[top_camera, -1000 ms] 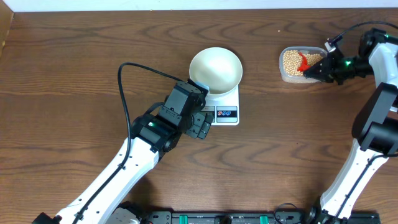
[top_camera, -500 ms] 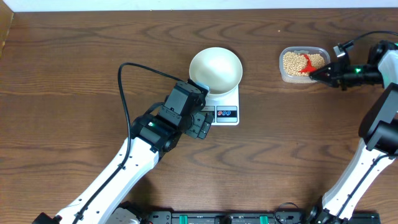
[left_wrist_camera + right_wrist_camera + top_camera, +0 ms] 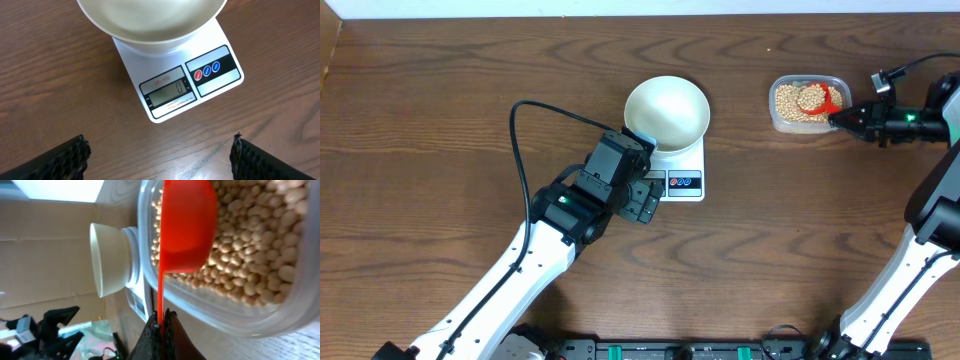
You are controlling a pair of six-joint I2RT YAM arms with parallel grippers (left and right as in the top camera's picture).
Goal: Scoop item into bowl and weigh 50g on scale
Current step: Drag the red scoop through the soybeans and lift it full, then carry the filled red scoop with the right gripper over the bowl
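The white bowl stands empty on the white scale, whose display reads 0. The tan beans fill a clear tub at the back right. A red scoop lies in the tub with beans in its cup. My right gripper is shut on the scoop's thin handle at the tub's right side. In the right wrist view the scoop's cup sits over the beans. My left gripper hovers open just in front of the scale, holding nothing.
The scale has a red and two blue buttons on its right. The left arm reaches in from the front left, with a black cable looping over it. Wooden table all around; a black rail runs along the front edge.
My right gripper has drawn back to the right and turned the scoop, which now sits cup-up with beans in it. The left arm has not moved.
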